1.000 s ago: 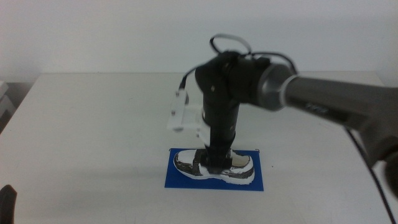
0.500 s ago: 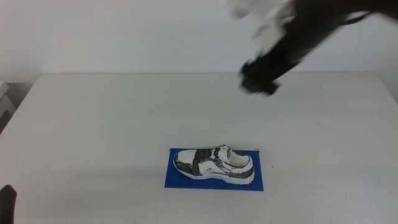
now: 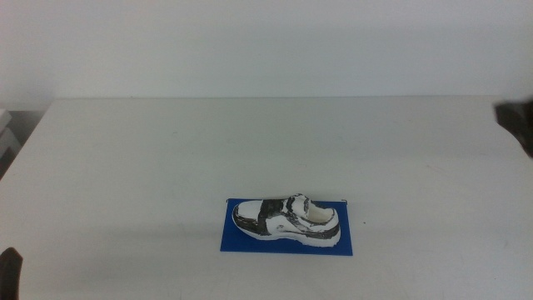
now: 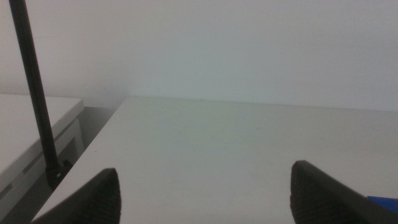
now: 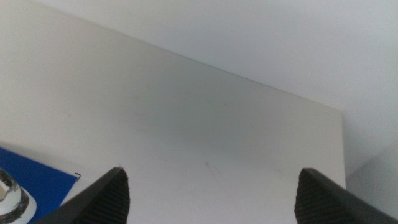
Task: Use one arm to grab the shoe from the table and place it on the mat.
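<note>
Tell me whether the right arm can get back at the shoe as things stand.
Probably yes: the shoe lies alone on the mat, nothing around it, and the right gripper is open beside the table.

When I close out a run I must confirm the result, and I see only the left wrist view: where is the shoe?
Observer: The shoe stands on its sole on the blue mat, inside the mat's edges, in the middle view.
Operator: Is anything holding it?
Observer: No. The right gripper is open and holds nothing; in the middle view it shows only at the right edge, far from the shoe.
Operator: And my arm?
Observer: The left gripper sits at the bottom left corner of the middle view, well apart from the mat.
</note>
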